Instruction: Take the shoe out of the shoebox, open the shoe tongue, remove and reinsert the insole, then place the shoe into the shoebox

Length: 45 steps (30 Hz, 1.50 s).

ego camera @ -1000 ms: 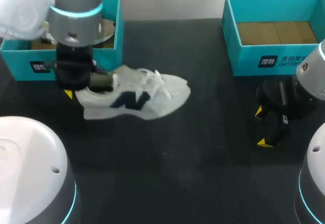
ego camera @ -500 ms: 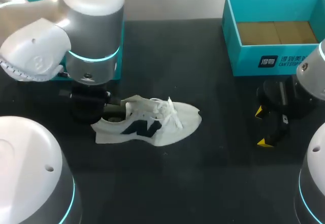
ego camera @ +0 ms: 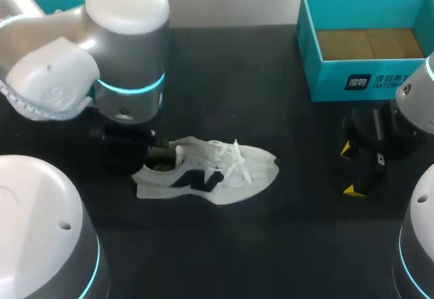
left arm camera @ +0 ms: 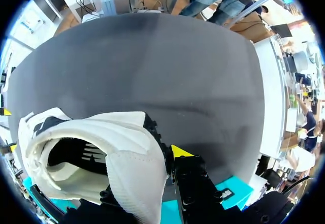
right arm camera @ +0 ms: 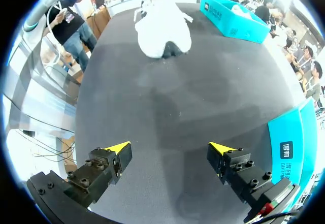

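The shoe (ego camera: 217,177) is white mesh with a dark side mark and loose white laces. It hangs sole-down above the matte black table (ego camera: 271,245), heel in the left claw (ego camera: 152,153) and toe pointing away from it. That claw is clamped on the padded heel wall. One yellow tip shows outside the wall; the other finger is inside the opening, hidden by fabric. The right claw (ego camera: 354,170) hangs well apart from the shoe, fingers spread wide around nothing. A teal cardboard box (ego camera: 339,75) with a brown floor stands just beside it.
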Motion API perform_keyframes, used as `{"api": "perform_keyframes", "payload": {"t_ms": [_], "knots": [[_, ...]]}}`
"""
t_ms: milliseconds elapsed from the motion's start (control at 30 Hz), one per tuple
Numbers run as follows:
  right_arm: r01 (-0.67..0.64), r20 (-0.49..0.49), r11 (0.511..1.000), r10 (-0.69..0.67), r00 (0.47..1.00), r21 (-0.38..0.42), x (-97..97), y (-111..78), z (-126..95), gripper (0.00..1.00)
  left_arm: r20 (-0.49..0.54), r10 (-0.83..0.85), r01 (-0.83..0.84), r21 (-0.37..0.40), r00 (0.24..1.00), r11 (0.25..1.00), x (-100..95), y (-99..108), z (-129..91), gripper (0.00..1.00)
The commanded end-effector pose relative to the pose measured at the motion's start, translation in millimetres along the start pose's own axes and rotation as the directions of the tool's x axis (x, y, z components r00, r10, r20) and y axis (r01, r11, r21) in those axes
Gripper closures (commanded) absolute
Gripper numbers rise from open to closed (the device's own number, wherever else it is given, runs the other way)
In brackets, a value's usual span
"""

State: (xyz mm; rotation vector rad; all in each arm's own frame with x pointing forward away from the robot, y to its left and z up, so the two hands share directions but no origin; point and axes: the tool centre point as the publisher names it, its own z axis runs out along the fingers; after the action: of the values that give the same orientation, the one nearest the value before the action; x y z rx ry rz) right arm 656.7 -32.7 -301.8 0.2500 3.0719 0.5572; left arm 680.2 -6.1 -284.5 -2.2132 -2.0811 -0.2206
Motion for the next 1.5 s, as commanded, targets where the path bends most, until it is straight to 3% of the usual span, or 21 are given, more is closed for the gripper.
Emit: {"api": "perform_keyframes", "payload": {"t_ms": [33,333,800,1500], "knots": [[-0.001,0.003,1.000,0.001,1.000,0.002,0.9,0.1,1,0.00,0.014,-0.006,0.006,-0.007,1.000,1.000,-14.1,1,21,1.00],[-0.001,0.003,1.000,0.001,1.000,0.002,0.9,0.1,1,0.00,0.053,0.002,-0.001,-0.016,0.999,1.000,-47.5,-5,53,1.00],[-0.001,0.003,1.000,0.001,1.000,0.002,0.9,0.1,1,0.00,0.034,0.059,-0.058,-0.044,0.998,0.997,-80.1,1,74,1.00],[-0.001,0.003,1.000,0.001,1.000,0.002,0.9,0.1,1,0.00,0.036,0.042,-0.042,-0.010,0.998,0.999,-93.8,5,99,1.00]]}}
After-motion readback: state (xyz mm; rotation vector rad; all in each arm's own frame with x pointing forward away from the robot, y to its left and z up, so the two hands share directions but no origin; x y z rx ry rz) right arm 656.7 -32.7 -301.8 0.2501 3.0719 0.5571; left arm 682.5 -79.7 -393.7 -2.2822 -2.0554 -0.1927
